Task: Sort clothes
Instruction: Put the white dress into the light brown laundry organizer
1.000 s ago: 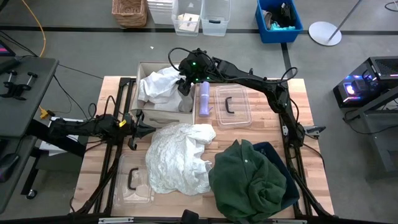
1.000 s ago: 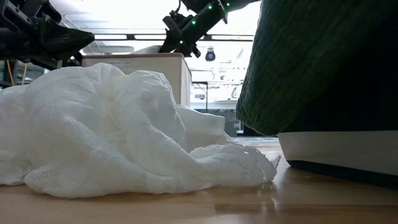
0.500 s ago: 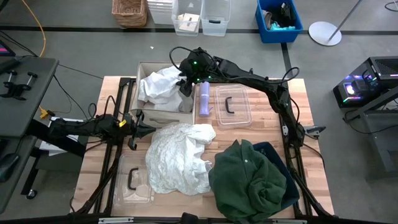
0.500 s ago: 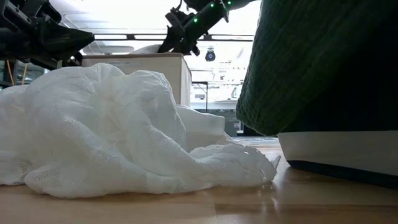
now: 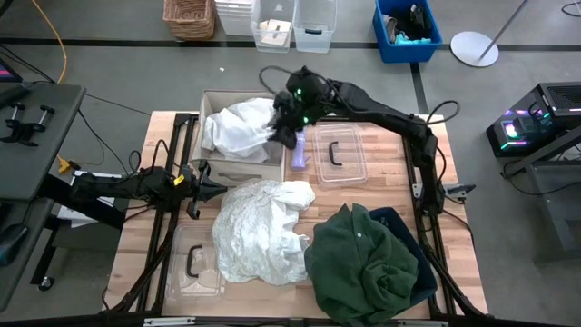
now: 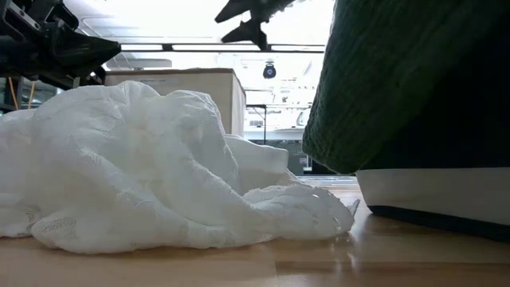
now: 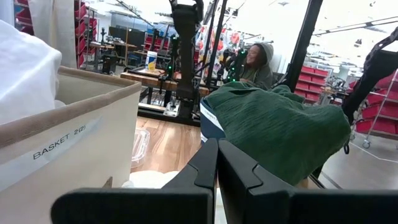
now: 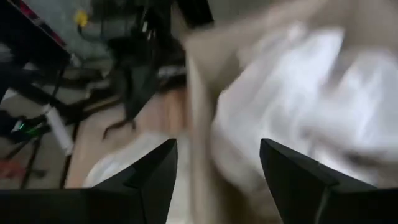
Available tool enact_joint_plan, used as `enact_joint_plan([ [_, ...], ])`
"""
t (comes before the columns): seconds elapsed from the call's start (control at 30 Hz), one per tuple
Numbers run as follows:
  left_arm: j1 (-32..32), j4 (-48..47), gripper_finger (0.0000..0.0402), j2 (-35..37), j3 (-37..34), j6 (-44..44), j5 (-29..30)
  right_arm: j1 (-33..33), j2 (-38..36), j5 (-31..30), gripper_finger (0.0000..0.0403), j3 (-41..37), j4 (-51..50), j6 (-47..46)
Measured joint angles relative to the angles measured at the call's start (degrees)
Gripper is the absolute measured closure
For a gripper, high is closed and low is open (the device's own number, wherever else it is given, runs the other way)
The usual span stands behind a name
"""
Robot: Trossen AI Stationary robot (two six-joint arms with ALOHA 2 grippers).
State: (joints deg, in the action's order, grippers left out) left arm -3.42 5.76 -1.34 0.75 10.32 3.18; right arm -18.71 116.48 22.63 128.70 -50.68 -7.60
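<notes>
A crumpled white garment fills the beige basket at the far side of the wooden table, its folds bunched up above the basket's rim and spilling toward the inner wall; the left wrist view shows the same basket's side labelled "BASKET 2(2)". The right gripper hangs above the basket's edge beside that garment, and in the right wrist view its two dark fingers stand spread apart with nothing between them, the white cloth blurred below. Nearer the middle of the table lies a second white piece, thin, wrinkled and faintly patterned like lace, spread in a loose heap; in the low view it rises as a soft mound in front of the basket. Touching its near right side is a dark green buttoned shirt, thick and rumpled, piled in a dark blue basket whose edge shows at its far right. A clear plastic lid with a handle lies just beside the basket, and another lies at the table's near left corner. The left gripper waits low at the table's left edge beside the basket, its fingers pressed together.
</notes>
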Motion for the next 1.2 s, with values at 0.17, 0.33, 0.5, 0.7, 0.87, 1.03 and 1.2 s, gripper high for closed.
enact_joint_plan([
  [0.17,0.0,0.0,0.0401,0.0,0.0,0.0,0.0,6.7,0.5,0.1,0.0178,-0.1,-11.6,-2.7],
  [0.33,0.0,-0.2,0.0401,0.0,0.0,-0.1,0.0,15.0,1.4,-2.9,0.0178,-0.2,-13.3,-2.9],
  [0.5,0.0,-0.1,0.0401,0.0,0.0,0.0,0.0,23.0,2.0,-9.6,0.0178,-0.2,-11.7,0.0],
  [0.7,0.0,-0.1,0.0401,0.0,0.0,0.0,0.0,30.4,4.9,-14.0,0.0178,-0.2,-5.1,5.3],
  [0.87,0.0,-0.2,0.0401,-0.1,0.0,0.0,0.0,34.5,9.4,-16.0,0.0178,-0.2,3.1,6.4],
  [1.03,0.0,0.0,0.0401,-0.3,0.0,0.0,0.0,36.1,14.3,-17.0,0.0178,-0.2,4.0,5.9],
  [1.2,0.0,0.0,0.0401,-0.3,0.0,0.0,0.0,36.1,18.8,-22.0,0.0178,-0.2,-0.6,2.7],
])
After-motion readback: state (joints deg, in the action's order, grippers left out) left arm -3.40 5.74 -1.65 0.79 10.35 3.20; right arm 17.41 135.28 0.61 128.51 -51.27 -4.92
